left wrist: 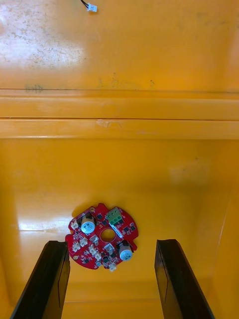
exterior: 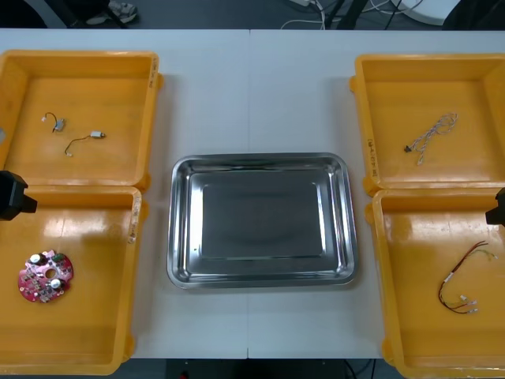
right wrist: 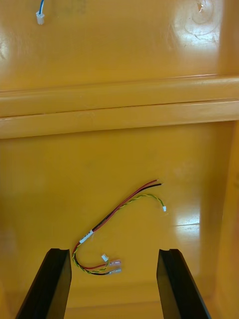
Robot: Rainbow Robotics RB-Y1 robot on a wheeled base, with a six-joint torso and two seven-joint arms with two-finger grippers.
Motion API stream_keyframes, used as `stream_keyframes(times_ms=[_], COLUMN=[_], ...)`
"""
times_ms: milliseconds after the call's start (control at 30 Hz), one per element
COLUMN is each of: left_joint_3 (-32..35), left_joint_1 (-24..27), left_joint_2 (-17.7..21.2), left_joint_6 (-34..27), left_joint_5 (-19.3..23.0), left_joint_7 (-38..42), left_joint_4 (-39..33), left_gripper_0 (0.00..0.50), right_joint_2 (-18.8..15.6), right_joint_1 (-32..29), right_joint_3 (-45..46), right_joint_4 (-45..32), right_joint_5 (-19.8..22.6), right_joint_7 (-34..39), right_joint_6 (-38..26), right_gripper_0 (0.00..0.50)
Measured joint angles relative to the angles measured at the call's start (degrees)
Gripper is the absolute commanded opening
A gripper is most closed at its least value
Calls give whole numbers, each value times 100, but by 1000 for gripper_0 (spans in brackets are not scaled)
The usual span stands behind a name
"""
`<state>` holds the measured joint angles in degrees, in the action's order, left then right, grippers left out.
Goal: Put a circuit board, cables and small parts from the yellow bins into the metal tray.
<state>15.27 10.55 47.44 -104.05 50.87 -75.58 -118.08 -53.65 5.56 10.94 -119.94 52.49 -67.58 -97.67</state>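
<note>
A round red circuit board (exterior: 45,275) lies in the near left yellow bin (exterior: 87,347). My left gripper (left wrist: 112,244) hovers open over that bin, the circuit board (left wrist: 102,236) lying below and between its fingertips, untouched. In the near right yellow bin (exterior: 426,347) lies a red and yellow cable (exterior: 465,284). My right gripper (right wrist: 114,251) is open above it, with the cable (right wrist: 117,214) just beyond its fingers (right wrist: 50,284). The metal tray (exterior: 180,237) sits bare and shiny in the middle of the table.
The far left bin (exterior: 118,71) holds two small metal parts (exterior: 96,136) with thin black wires. A twisted blue and white cable (exterior: 432,136) lies in the far right bin (exterior: 394,79). My arms show as black shapes at the left edge (exterior: 12,195) and right edge (exterior: 497,207).
</note>
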Motion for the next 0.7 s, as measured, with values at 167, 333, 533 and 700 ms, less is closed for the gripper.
stream_keyframes(times_ms=[167, 333, 533, 700], left_joint_3=[0, 0, 0, 0], left_joint_1=[0, 0, 0, 0], left_joint_2=[0, 0, 0, 0], left_joint_6=[0, 0, 0, 0], left_joint_5=[0, 0, 0, 0], left_joint_7=[0, 0, 0, 0], left_joint_4=[0, 0, 0, 0], left_gripper_0=[500, 500, 500, 500], right_joint_2=[0, 0, 0, 0], right_joint_1=[0, 0, 0, 0], right_joint_3=[0, 0, 0, 0], right_joint_4=[0, 0, 0, 0], right_joint_5=[0, 0, 0, 0], right_joint_7=[0, 0, 0, 0], right_joint_6=[0, 0, 0, 0], right_gripper_0=[500, 500, 500, 500])
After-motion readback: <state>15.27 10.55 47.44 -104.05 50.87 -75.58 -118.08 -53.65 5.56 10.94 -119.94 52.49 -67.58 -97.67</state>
